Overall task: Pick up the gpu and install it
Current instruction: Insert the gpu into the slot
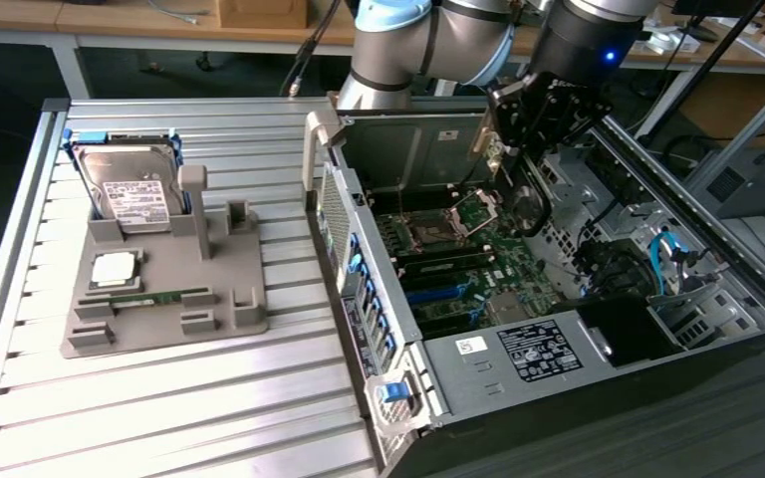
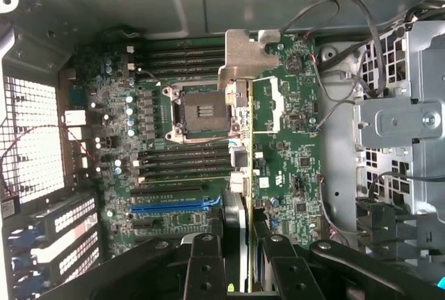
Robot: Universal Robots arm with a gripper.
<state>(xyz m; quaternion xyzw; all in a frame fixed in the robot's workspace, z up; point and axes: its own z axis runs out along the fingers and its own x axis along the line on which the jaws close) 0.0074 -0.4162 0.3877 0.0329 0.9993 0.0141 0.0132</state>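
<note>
One slatted metal bench (image 1: 156, 418) carries the scene. An open computer case (image 1: 516, 349) lies on its side along the bench's edge on the exterior view's right, its interior facing up. The robot arm (image 1: 422, 40) reaches in from beyond the bench's far edge and hangs over the case's far end.

A grey holder tray (image 1: 236, 319) sits flat on the bench, nearer the edge on the exterior view's left and well apart from the arm. The green motherboard (image 1: 476, 259) covers the floor of the case, with the bare processor socket (image 2: 198, 112) towards its far part.

The gpu (image 1: 529, 204) is inside the case opening, above the motherboard and near the case's far wall, turned on edge. In the wrist view the gpu (image 2: 243, 70) runs as a thin strip across the board just beside the socket, its silver bracket at the far end. Whether it touches the board I cannot tell.

The gripper (image 1: 542, 119) has the card: mostly closed, with a black finger (image 2: 205, 258) pressed to each face of the gpu.

In the tray, a silver hard drive (image 1: 130, 189) stands upright at the far end. A square processor chip (image 1: 115, 267) lies flat nearer the middle, and a narrow green memory stick (image 1: 156, 297) lies just beside it.
</note>
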